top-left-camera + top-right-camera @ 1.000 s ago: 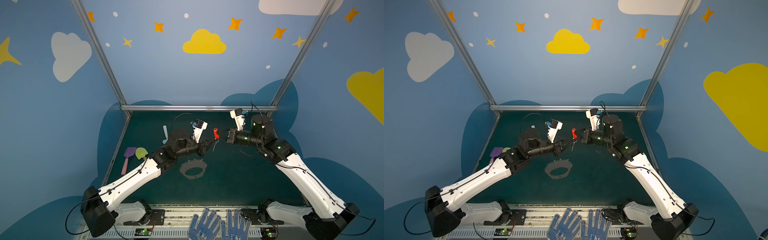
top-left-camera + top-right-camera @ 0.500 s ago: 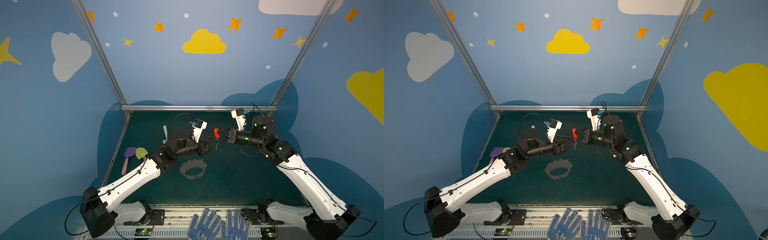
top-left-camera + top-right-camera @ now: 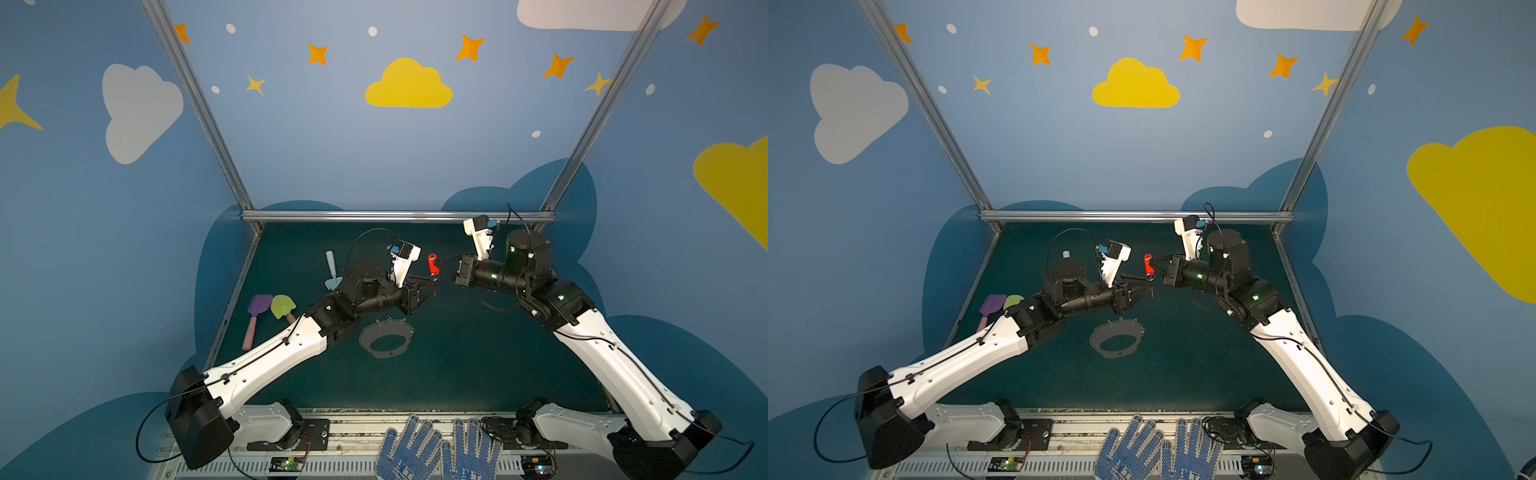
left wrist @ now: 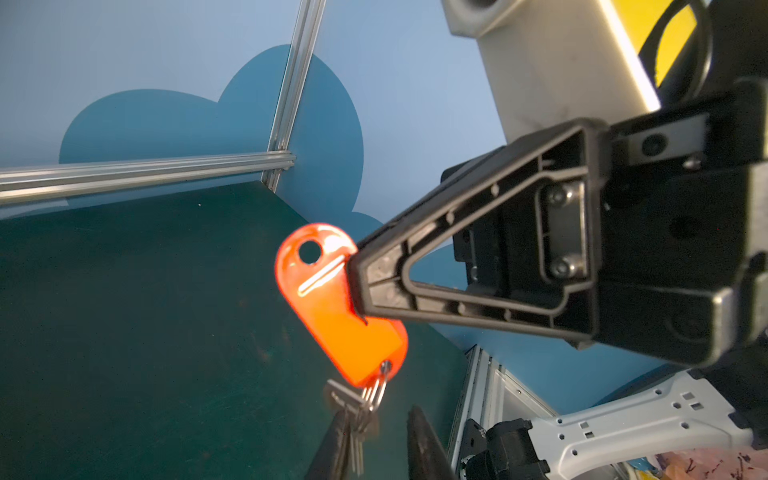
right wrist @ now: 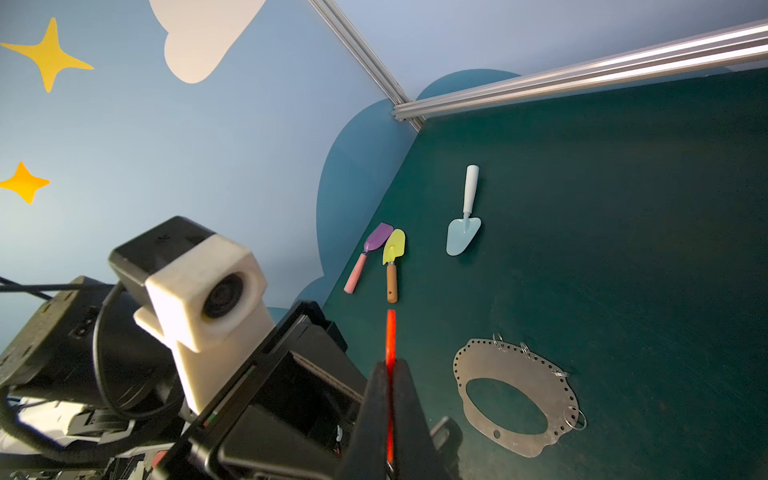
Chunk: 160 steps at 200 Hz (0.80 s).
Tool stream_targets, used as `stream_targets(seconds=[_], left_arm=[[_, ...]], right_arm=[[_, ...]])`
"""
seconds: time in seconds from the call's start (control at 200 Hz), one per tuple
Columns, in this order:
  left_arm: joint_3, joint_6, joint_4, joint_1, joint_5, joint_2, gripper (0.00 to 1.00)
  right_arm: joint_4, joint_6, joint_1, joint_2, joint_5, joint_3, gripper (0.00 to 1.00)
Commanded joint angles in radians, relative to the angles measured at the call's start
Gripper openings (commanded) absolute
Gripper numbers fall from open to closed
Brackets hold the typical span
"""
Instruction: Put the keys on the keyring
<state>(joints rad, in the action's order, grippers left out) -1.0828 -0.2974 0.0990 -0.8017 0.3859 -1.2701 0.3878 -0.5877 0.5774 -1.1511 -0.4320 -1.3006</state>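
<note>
- Grips key (image 4: 332, 299) by its orange head in right claw (image 5: 390, 368), shut flat on the plastic.
- Holds it in mid-air, well above the worktop (image 3: 457, 365), with metal blade and small wire loop dangling below.
- Poises left claw (image 4: 376, 432) just under that dangling metal, fingers (image 4: 419, 444) narrowly parted, gap visible.
- Shows blade against one finger, not visibly pinched.
- Shows keyring (image 5: 519, 365) flat on the worktop, below and in front of the left claw, touching neither claw, with a few wire rings (image 5: 575, 417) on its rim.
- Judged step: passing or steadying the key between claws, ahead of any threading.
- Next move, as a judgement: calls for a firm pinch on the metal end, then lowering toward one wire ring on the plate.
- Demands fine alignment, given tiny loop and rings and a free-swinging key.
</note>
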Motion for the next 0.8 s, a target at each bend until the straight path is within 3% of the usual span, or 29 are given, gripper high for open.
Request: stream_targets(seconds=[0.0, 0.546, 0.796], left_arm=[[-0.035, 0.020, 0.015, -0.003, -0.016, -0.005, 0.21], [-0.034, 0.042, -0.002, -0.003, -0.035, 0.018, 0.05], [-0.024, 0.049, 0.002, -0.003, -0.062, 0.039, 0.04]], right_arm=[[-0.031, -0.003, 0.000, 0.027, -0.011, 0.017, 0.04], [-0.026, -0.004, -0.002, 0.043, 0.007, 0.030, 0.04], [-0.014, -0.034, -0.012, 0.054, 0.038, 0.047, 0.09]])
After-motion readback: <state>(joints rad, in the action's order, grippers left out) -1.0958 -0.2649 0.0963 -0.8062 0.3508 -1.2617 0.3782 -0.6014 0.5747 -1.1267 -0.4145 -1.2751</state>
